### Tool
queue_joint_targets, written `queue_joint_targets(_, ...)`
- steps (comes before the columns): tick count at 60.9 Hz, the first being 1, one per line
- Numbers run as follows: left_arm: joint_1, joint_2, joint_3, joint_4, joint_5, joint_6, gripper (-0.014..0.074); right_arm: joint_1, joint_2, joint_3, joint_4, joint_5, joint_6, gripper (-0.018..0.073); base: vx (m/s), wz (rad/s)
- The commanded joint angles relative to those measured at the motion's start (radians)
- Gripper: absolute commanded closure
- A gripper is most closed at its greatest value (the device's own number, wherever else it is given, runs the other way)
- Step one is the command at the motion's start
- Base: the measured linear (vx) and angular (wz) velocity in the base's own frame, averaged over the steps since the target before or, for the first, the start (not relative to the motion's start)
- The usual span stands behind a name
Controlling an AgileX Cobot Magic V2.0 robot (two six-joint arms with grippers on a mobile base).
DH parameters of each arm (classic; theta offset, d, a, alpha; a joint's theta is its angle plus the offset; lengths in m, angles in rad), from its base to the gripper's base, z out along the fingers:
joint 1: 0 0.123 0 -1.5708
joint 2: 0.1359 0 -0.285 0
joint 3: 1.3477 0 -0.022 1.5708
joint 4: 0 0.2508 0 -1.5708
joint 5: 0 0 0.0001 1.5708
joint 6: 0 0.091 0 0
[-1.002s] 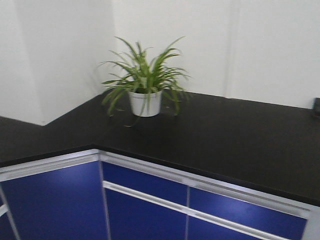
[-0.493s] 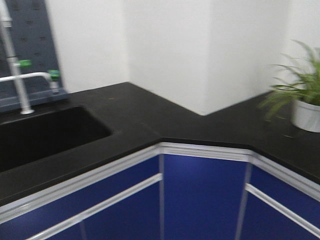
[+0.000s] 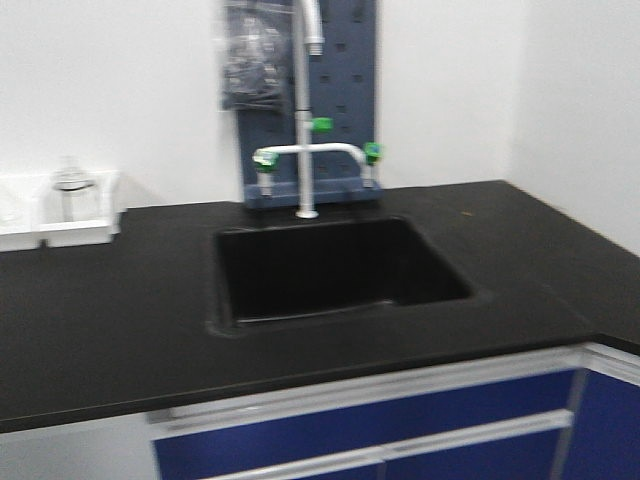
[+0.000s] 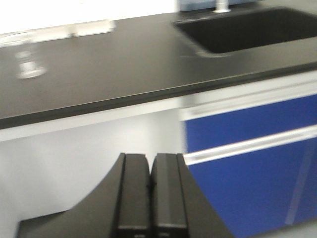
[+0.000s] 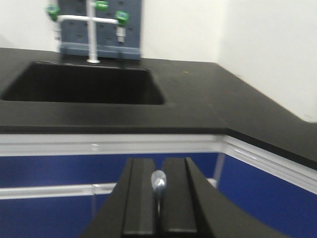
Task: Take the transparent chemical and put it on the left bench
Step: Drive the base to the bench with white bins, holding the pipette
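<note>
In the right wrist view my right gripper [image 5: 158, 162] is shut on a thin, clear, shiny piece of glass [image 5: 158, 181] pinched between its jaws. This looks like the rim of the transparent chemical beaker, and the rest of it is hidden under the fingers. In the left wrist view my left gripper [image 4: 150, 157] is shut and empty, held in front of the cabinet below the black bench [image 4: 114, 64]. Neither gripper shows in the front view.
A black sink [image 3: 335, 265] with a white faucet [image 3: 305, 150] is set into the black bench [image 3: 110, 310]. A white tray [image 3: 60, 215] holding blurred glassware [image 3: 72, 180] stands at the back left. A blurred clear item [image 4: 27, 67] stands on the bench. Blue cabinet fronts [image 3: 370, 440] lie below, and the bench turns a corner at the right [image 5: 267, 116].
The front view has swung left. The potted plant has gone out of frame to the right, and the sink and faucet are now in the middle.
</note>
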Motion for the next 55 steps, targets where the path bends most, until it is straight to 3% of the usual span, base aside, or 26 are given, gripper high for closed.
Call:
queue_joint_targets(1, -0.002, -0.019, 0.016, -0.001, -0.078, -0.008, 0.0600, -0.009, 0.007, -0.032, -0.006, -0.083, 0.000, 0.0564, 0.21, 0.78)
queue_joint_targets(33, -0.002, -0.019, 0.016, -0.001, -0.078, -0.008, 0.0600, -0.009, 0.007, -0.032, -0.006, -0.083, 0.000, 0.0564, 0.24, 0.75)
queue_joint_targets(55, -0.002, -0.019, 0.016, -0.001, -0.078, -0.008, 0.0600, -0.009, 0.007, -0.032, -0.006, -0.083, 0.000, 0.0564, 0.26, 0.41)
